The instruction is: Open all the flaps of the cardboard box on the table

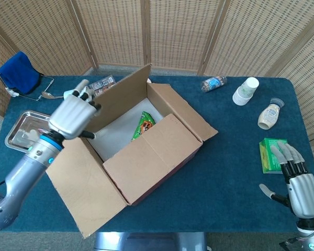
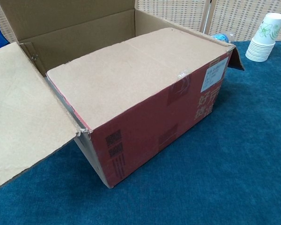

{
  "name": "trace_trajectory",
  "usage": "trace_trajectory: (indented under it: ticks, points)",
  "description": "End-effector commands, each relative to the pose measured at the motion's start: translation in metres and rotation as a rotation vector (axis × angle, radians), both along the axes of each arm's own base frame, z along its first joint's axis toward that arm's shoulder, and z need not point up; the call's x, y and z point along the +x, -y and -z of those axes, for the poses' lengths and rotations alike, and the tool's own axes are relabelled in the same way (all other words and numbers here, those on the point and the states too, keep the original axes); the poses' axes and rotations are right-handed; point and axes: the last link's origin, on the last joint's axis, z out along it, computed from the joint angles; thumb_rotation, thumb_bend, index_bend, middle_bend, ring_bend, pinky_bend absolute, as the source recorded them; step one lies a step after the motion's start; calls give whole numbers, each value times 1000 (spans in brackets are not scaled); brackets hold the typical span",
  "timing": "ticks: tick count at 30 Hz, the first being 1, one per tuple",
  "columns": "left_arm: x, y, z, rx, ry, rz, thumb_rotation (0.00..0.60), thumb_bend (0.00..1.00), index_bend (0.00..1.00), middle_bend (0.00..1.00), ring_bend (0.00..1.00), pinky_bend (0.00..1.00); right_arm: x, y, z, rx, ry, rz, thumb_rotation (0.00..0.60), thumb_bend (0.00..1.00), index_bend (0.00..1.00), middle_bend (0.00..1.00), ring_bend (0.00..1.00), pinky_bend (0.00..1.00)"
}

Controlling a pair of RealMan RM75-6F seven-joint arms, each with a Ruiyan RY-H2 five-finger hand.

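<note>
The cardboard box sits mid-table, red-sided in the chest view. Its far long flap stands upright. My left hand is by that flap's left end, thumb toward the inside. The near long flap still lies flat over half the opening, also seen in the chest view. Both end flaps, left and right, are folded outward. A green packet shows inside. My right hand hovers open at the near right, away from the box.
A metal tray, white mug and blue cloth lie at the left. A bottle, stacked paper cups, a jar and a green carton lie at the right.
</note>
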Motion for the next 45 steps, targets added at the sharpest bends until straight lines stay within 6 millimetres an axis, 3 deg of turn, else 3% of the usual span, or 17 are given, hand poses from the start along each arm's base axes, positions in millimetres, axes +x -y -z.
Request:
trace_trajectory:
  ticks: [1, 12, 19, 27, 31, 34, 39, 42, 45]
  points:
    - [-9, -7, -14, 48, 9, -20, 178, 0, 476, 563, 222, 54, 0, 0, 1, 5, -2, 1, 600, 0, 0, 0, 0, 117]
    - [-57, -19, -49, 160, -41, -134, 183, 0, 478, 564, 222, 47, 1, 1, 5, 21, -5, 0, 600, 0, 0, 0, 0, 117]
    - [-105, -25, -45, 152, -79, -247, 176, 0, 479, 560, 222, 43, 1, 1, 7, 30, -7, 0, 600, 0, 0, 0, 0, 117]
    - [-132, -30, -33, 132, -79, -299, 177, 0, 483, 546, 217, 15, 2, 1, 9, 42, -7, -1, 600, 0, 0, 0, 0, 117]
    - [-133, -28, -23, 102, -51, -305, 173, 0, 484, 533, 207, 0, 2, 1, 10, 44, -8, -3, 600, 0, 0, 0, 0, 118]
    - [-123, -28, -19, 79, 41, -307, 178, 0, 484, 516, 207, 17, 2, 1, 10, 46, -5, -1, 600, 0, 0, 0, 0, 117]
    - [-104, -22, -15, -5, 224, -355, 178, 0, 471, 457, 228, 180, 2, 1, 9, 47, 0, -5, 600, 0, 0, 0, 0, 117]
    - [-91, -19, -9, -79, 347, -392, 177, 0, 464, 433, 235, 214, 2, 0, 9, 53, 1, -7, 600, 0, 0, 0, 0, 118]
    - [-69, -16, 2, -196, 495, -441, 180, 0, 460, 423, 248, 301, 2, 0, 10, 53, -3, -7, 600, 0, 0, 0, 0, 117]
